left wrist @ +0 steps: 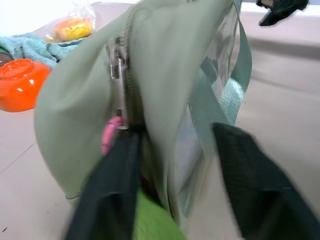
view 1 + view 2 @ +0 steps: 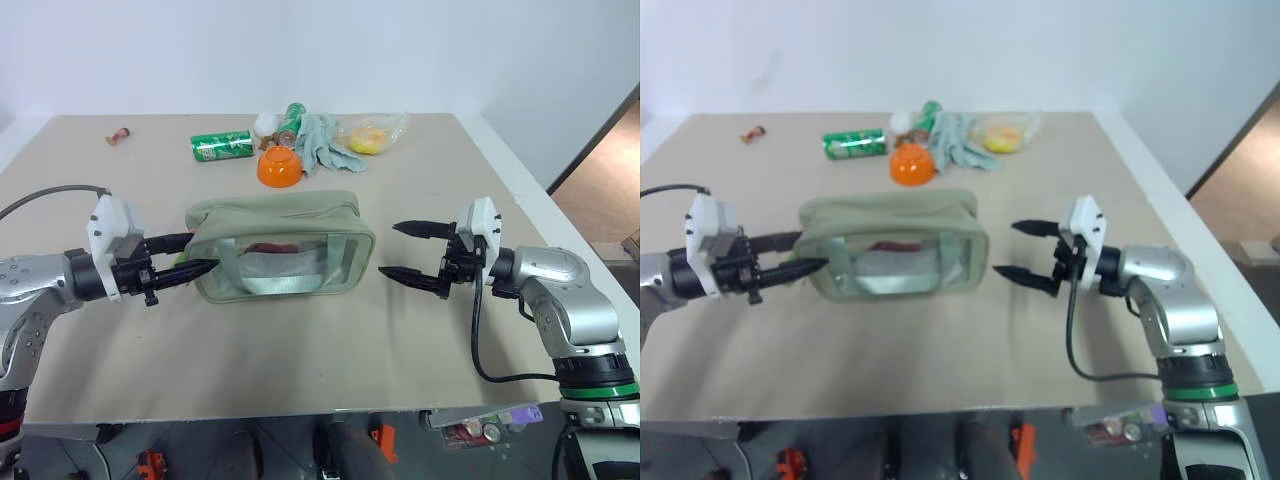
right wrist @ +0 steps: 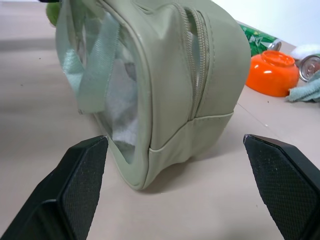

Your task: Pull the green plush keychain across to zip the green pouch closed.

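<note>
Left gripper [image 2: 190, 256], fingers parted around the green plush keychain [image 1: 152, 220] at the green pouch [image 2: 280, 215] end, should clamp squarely before pulling along the zipper, while the right gripper [image 2: 412, 252] waits wide open.

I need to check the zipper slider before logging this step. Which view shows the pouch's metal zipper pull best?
The left wrist view: the metal zipper pull hangs close up on the green pouch, above a pink clip. The right wrist view shows the zipper track at the pouch's other end; the eye views show the pouch whole.
</note>
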